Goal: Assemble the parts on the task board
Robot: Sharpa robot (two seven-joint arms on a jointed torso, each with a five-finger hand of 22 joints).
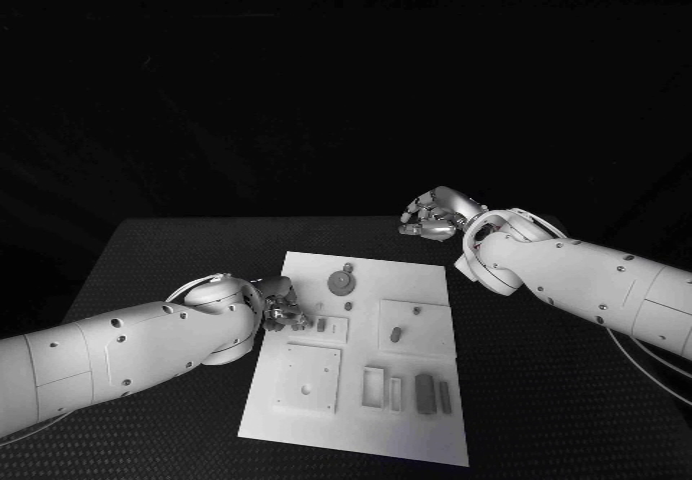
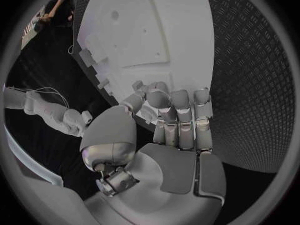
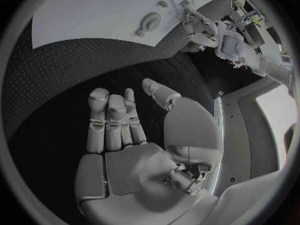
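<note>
On the black tabletop [image 1: 173, 250] lies the task board [image 1: 310, 410], grey parts [image 1: 426, 392] in its recesses; left robot hand [image 1: 281, 308] curls at its edge, grip unclear; right robot hand [image 1: 433, 215] hovers empty, fingers apart.

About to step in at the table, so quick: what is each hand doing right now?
Left hand: over the task board's left edge; whether it holds a part cannot be told.
Right hand: open, holding nothing, over the table.

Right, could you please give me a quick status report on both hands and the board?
Left robot hand at white task board's left edge, grasp unclear. Right robot hand open, off the far corner. Small grey parts lying on board. Nothing in the way.
</note>
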